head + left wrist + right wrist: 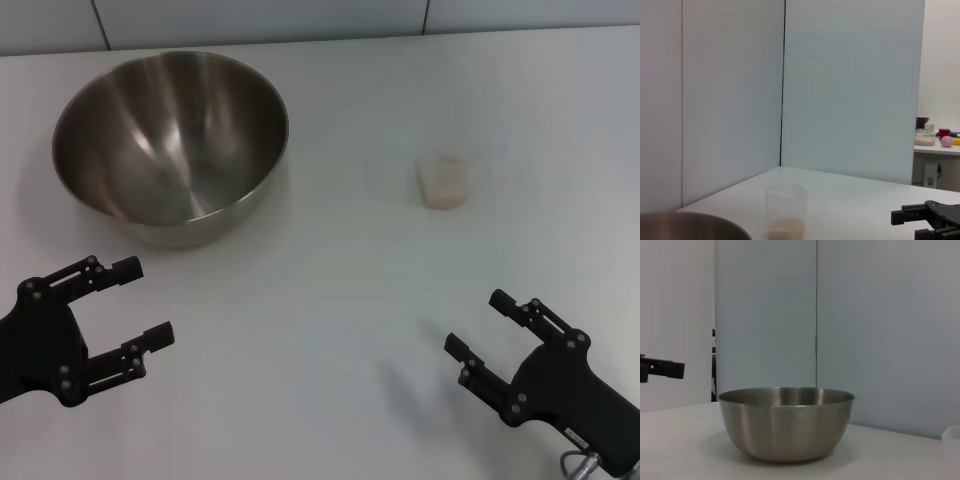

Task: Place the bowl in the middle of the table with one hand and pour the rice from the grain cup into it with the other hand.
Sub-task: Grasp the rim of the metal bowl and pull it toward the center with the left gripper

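1. Surroundings: white tabletop (330, 300) backed by pale wall panels (850, 85). In the left wrist view, a side table (937, 150) far off carries small coloured items, too small to identify. Nothing lies between either gripper and the bowl or cup.
2. Left gripper (135, 305): raised over the near left of the tabletop, fingers spread apart, holding nothing. It sits just in front of the bowl, not touching it.
3. Right gripper (490, 325): near right of the tabletop, fingers also spread and empty, well apart from the cup.
4. Bowl (170, 145): large, steel, upright at the far left of the tabletop, inside shiny and empty.
5. Cup (440, 175): clear plastic, upright at the right of centre, apart from the bowl. Rice (445, 185) forms a shallow pale layer at its bottom.
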`<move>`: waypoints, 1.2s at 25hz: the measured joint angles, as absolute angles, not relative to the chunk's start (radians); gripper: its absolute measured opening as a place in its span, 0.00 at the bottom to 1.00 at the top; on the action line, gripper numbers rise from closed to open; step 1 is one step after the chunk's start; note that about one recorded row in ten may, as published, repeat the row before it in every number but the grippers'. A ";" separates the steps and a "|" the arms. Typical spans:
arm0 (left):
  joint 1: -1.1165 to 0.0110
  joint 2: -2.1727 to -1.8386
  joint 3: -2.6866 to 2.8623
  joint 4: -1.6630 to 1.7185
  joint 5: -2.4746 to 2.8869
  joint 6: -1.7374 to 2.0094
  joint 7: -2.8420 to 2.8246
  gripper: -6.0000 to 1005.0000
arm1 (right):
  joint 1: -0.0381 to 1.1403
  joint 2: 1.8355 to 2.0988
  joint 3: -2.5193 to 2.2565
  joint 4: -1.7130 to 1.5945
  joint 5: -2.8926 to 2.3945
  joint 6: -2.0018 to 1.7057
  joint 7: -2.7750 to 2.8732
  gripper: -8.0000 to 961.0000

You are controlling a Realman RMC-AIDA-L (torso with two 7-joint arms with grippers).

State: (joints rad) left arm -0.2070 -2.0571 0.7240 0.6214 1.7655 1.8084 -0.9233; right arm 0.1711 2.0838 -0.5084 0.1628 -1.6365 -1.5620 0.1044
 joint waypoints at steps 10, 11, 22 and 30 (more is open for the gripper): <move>-0.206 -2.057 0.728 0.617 1.766 1.806 -0.923 0.74 | 0.155 2.082 -0.509 0.169 -1.636 -1.570 0.102 0.73; -0.206 -2.058 0.728 0.616 1.766 1.805 -0.922 0.74 | 0.155 2.082 -0.509 0.169 -1.635 -1.571 0.102 0.73; -0.307 -2.063 0.548 0.617 1.734 1.762 -1.072 0.74 | 0.193 2.082 -0.509 0.164 -1.635 -1.566 0.101 0.73; -0.452 -2.061 0.456 0.626 1.729 1.432 -1.467 0.74 | 0.210 2.086 -0.509 0.165 -1.635 -1.558 0.101 0.73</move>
State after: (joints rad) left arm -0.4524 -2.0615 0.4559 0.6256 1.7287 1.4320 -1.4671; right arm 0.2104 2.0855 -0.5093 0.1651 -1.6347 -1.5579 0.1012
